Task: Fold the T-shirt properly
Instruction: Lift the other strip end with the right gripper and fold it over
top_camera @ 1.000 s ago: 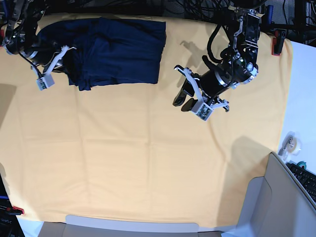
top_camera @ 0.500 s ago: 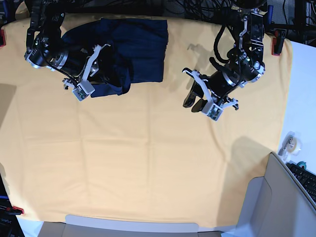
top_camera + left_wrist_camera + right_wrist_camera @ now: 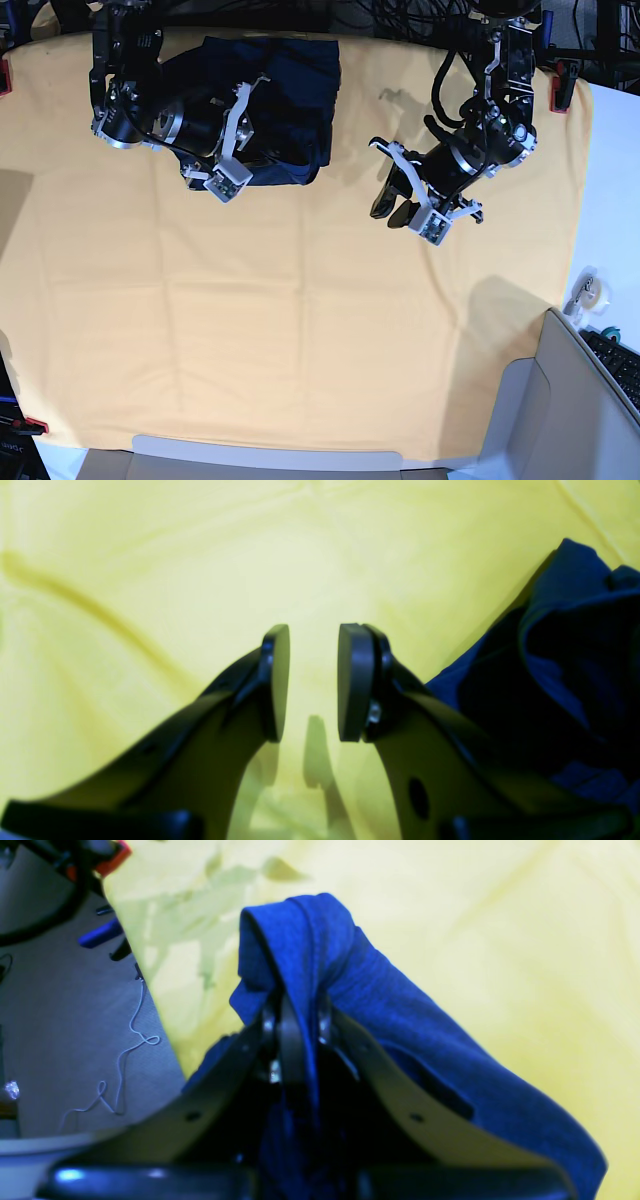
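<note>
In the right wrist view, the right gripper (image 3: 296,1012) is clamped tight on a fold of the T-shirt (image 3: 400,1025), a soft, finely knit navy-blue cloth that bunches into a rounded peak just above the black fingertips and drapes away toward 4 o'clock in a smooth sloping sheet. Beneath it lies the yellow-orange table cloth (image 3: 525,930), matte and faintly creased, ending at 9 o'clock where a grey floor (image 3: 65,1040) with a loose pale cord shows. In the left wrist view, the left gripper (image 3: 314,682) holds nothing: its two flat, rounded black pads stand apart with bare cloth visible between them, and a crumpled dark edge of the shirt lies just beside the right-hand finger, toward 3 o'clock. A long shallow wrinkle crosses the cloth from 9 o'clock toward the centre. In the base view the shirt (image 3: 295,90) is a compact dark mass at about 11 o'clock on the table, partly covered by the right arm, whose gripper (image 3: 232,135) sits over its lower edge. The left gripper (image 3: 410,205) hovers near 2 o'clock, well apart from the shirt. At 4 o'clock stands a grey rounded panel (image 3: 560,400), and black cables run along the far edge at 12 o'clock.
</note>
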Available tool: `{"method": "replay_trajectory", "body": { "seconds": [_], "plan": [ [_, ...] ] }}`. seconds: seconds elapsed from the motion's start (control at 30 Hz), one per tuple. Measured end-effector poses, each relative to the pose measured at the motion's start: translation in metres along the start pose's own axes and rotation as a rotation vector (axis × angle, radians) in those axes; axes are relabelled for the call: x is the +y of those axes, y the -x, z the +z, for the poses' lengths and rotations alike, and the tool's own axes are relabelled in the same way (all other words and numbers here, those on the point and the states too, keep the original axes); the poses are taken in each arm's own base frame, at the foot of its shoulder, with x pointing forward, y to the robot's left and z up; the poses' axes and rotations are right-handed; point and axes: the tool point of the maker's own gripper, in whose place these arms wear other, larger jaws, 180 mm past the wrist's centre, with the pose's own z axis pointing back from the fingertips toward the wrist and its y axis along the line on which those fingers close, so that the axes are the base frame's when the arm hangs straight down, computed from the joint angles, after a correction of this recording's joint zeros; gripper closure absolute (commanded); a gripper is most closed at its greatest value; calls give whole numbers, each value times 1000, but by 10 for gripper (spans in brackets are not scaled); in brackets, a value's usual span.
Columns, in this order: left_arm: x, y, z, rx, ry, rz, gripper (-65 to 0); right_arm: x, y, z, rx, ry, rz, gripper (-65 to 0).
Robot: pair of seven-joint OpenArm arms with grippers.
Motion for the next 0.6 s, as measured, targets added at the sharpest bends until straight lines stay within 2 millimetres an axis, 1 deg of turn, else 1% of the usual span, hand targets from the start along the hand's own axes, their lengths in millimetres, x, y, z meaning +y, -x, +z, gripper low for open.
{"method": "replay_trajectory", "body": {
  "seconds": [0.2,0.27,0.33,0.37,0.43,0.57,0.6],
  "plan": [
    [0,0,0,1,1,0,-165,-4,21,-18,142,101,87,0],
    [0,0,0,1,0,0,-165,-4,30,-24,202,127,126,0],
    [0,0,0,2,1,0,-165,1,41,-32,262,130,165,-10],
    [0,0,0,2,1,0,-165,5,46,-37,287,124,183,-34],
    [0,0,0,1,0,-1,-165,13,51,-45,316,107,209,-107],
    [0,-1,0,0,0,-1,-165,20,48,-51,313,100,226,-294],
    [0,-1,0,0,0,-1,-165,20,48,-51,313,100,226,-329]
  ]
}}
